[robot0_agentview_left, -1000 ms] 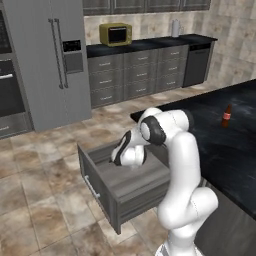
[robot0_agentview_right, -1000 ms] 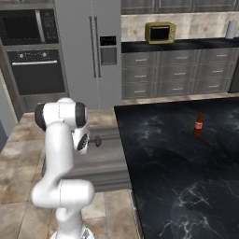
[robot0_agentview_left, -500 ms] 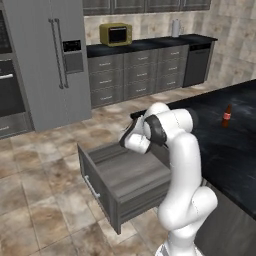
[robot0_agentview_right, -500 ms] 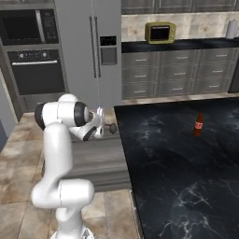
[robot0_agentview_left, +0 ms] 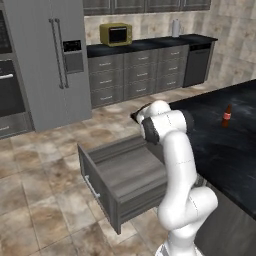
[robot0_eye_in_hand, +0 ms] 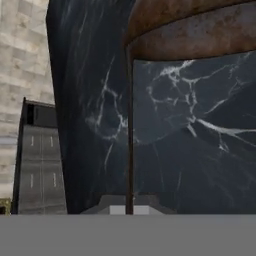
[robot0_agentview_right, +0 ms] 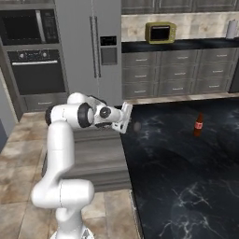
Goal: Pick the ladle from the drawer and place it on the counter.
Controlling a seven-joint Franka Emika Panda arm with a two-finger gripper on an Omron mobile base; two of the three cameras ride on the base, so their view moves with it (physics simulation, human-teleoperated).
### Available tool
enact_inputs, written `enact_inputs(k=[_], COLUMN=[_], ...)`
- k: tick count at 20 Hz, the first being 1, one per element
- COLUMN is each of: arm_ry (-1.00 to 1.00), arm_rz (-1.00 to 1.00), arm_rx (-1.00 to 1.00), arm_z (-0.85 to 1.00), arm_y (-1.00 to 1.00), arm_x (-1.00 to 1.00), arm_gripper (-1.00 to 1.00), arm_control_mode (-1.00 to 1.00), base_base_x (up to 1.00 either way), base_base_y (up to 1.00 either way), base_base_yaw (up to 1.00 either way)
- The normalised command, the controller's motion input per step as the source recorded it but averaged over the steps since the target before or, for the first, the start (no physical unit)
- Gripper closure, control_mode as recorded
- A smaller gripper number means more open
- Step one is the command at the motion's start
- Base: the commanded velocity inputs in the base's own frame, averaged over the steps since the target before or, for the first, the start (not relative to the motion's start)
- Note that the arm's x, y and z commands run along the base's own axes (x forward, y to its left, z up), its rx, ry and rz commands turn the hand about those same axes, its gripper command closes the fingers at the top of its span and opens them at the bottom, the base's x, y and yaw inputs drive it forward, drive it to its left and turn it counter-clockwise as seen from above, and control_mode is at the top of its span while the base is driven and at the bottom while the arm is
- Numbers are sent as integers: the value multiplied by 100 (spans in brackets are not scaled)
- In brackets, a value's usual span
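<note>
Ladle held up at the table's edge, beside the open drawer.

The drawer (robot0_agentview_left: 127,172) stood pulled out, its right part hidden behind the arm. The fingers (robot0_agentview_right: 125,117) were clenched on the ladle (robot0_eye_in_hand: 131,135), its slim handle rising between them in the hand view; the bowl there was cut off at the top edge. Rightward, the ladle hung over the black table (robot0_agentview_right: 186,168), where a small bottle (robot0_agentview_right: 199,124) stood well apart.

The ladle (robot0_eye_in_hand: 131,125) bowl runs off the hand view's top edge; pincer (robot0_eye_in_hand: 129,207) fingertips show at the bottom.
</note>
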Motion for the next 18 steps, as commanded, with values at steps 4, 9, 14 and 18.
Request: enact_inputs(k=[4,9,14,18], arm_ry=[51,44,43,32], arm_rz=[-38,-35,-34,-24], arm_rx=[0,0,-1,2], arm_z=[13,0,0,30], arm_y=[-100,-100,-100,-99], arm_x=[79,64,69,51], arm_gripper=[100,100,-100,-100], arm_control_mode=[-100,-100,-100,-100], base_base_x=[0,0,0,0], base_base_y=[0,0,0,0], base_base_yaw=[0,0,0,0])
